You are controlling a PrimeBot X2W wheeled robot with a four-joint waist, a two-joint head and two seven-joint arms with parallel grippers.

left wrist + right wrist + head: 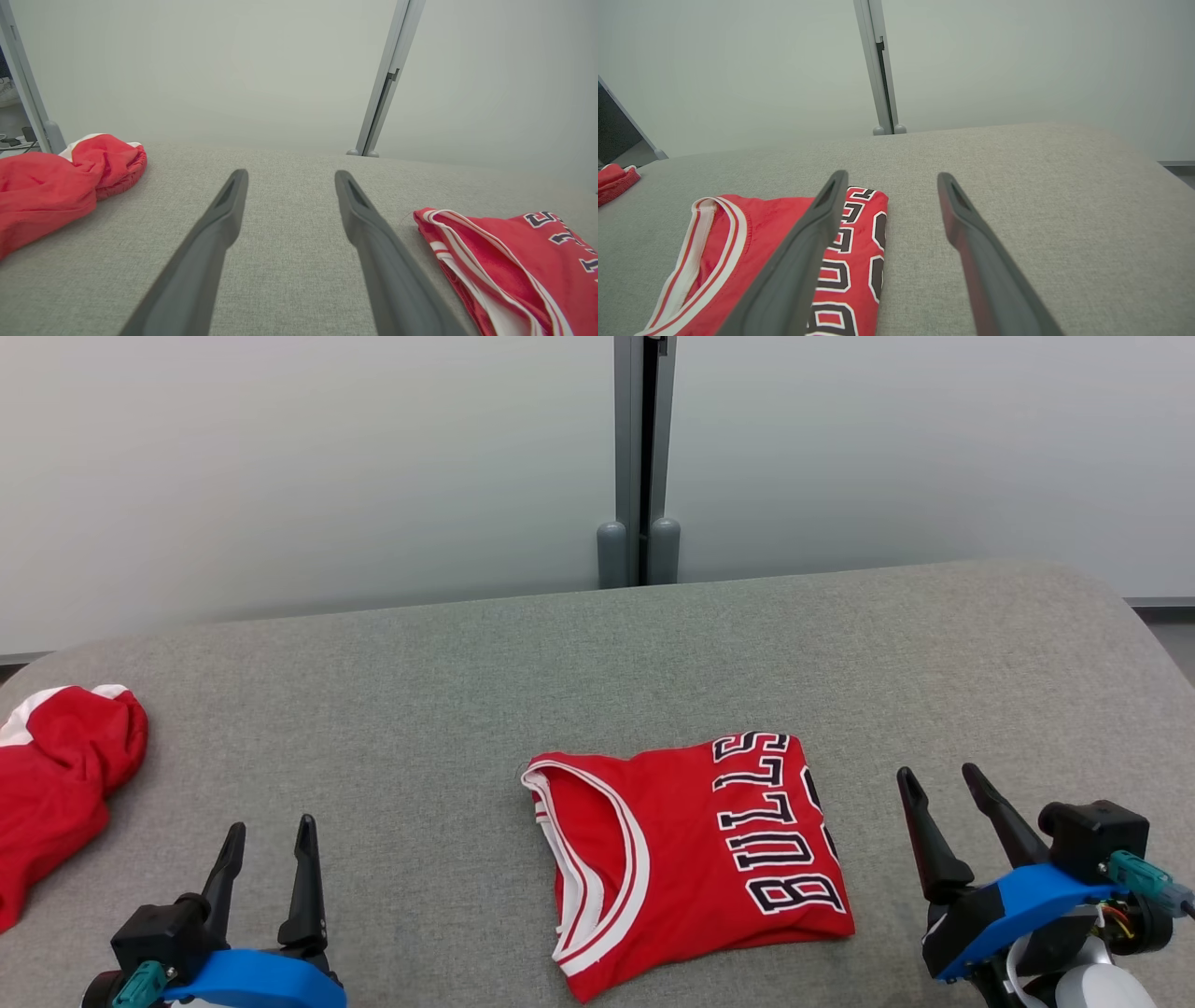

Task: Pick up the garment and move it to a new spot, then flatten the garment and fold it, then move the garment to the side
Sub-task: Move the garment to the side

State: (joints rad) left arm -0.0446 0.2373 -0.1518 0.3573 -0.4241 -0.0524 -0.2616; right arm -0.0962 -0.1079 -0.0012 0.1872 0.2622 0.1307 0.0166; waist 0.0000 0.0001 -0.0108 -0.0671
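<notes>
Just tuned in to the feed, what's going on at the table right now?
Nothing is being handled at the moment. The red Bulls jersey lies folded into a compact rectangle on the grey padded surface. The left hand and the right hand sit on either side of it, both open, empty and clear of the cloth. A second red garment lies crumpled at the far left. The fold looks done, so moving the jersey aside is probably what remains.
</notes>
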